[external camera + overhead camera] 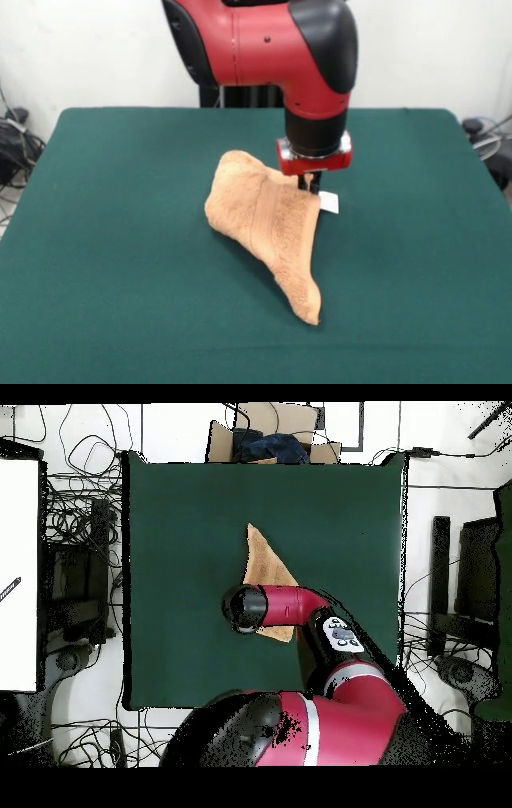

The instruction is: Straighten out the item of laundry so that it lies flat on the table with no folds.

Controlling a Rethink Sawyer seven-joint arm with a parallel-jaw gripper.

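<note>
The orange-tan towel lies bunched and folded near the middle of the dark green table. One corner is raised, with a small white tag beside it, and a narrow end trails toward the front edge. My gripper hangs straight down from the red and black arm and is shut on that raised corner. In the overhead view the towel shows as a narrow triangle on the table. The arm's head covers the towel's lower end and hides the gripper.
Cables and dark gear lie off the table's left side, with more cables at the right. In the overhead view a cardboard box sits beyond the far edge and a white surface stands at the left.
</note>
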